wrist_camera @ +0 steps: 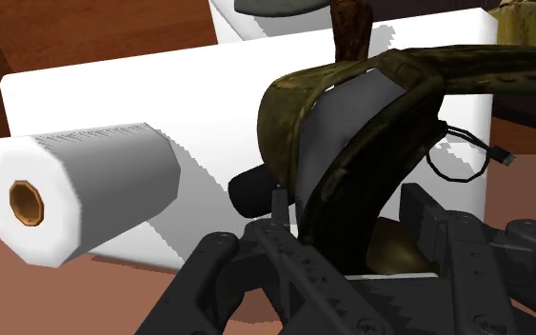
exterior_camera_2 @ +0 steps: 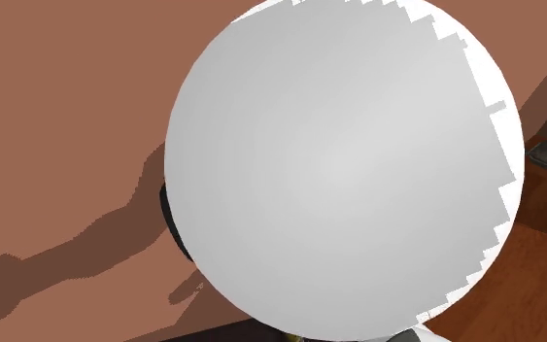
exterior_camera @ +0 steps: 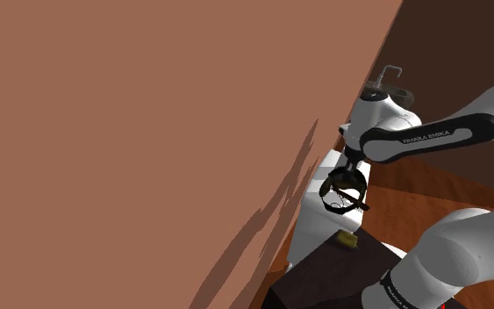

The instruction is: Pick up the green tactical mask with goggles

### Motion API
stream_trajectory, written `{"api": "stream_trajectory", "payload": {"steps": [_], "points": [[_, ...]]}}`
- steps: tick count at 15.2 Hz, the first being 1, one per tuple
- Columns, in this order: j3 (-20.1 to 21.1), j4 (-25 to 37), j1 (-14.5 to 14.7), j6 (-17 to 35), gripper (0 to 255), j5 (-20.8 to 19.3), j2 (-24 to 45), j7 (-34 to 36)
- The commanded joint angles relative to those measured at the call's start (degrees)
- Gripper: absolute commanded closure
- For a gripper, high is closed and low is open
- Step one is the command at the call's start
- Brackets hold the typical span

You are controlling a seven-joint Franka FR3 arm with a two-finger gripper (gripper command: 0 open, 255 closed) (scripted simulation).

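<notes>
The mask (wrist_camera: 351, 124) is olive green with a pale grey inner face and a dark strap. It stands between the two black fingers (wrist_camera: 213, 276) of my gripper (wrist_camera: 337, 243), which is shut on it. In the shoulder view the gripper (exterior_camera: 352, 167) points down from the white arm, and the mask (exterior_camera: 343, 193) hangs under it, in front of a white block (exterior_camera: 315, 215). I cannot tell whether the mask still touches that block.
A white paper roll (wrist_camera: 75, 195) with a brown core lies on the white block (wrist_camera: 208, 105) beside the mask. A large brown wall (exterior_camera: 148, 132) stands close on the shoulder view's left. The dark stand (exterior_camera: 328, 276) is below. A white arm joint (exterior_camera_2: 344, 165) blocks the second exterior view.
</notes>
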Motion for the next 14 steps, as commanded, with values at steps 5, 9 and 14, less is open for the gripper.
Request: {"api": "stream_trajectory", "payload": {"steps": [5, 9, 14], "points": [[0.49, 2.44, 0.72, -5.46, 255, 2.0, -3.27, -2.26], [0.89, 4.4, 1.13, -8.97, 255, 3.16, -4.98, -3.59], [1.21, 6.08, 1.41, -11.63, 255, 3.97, -6.08, -4.56]]}}
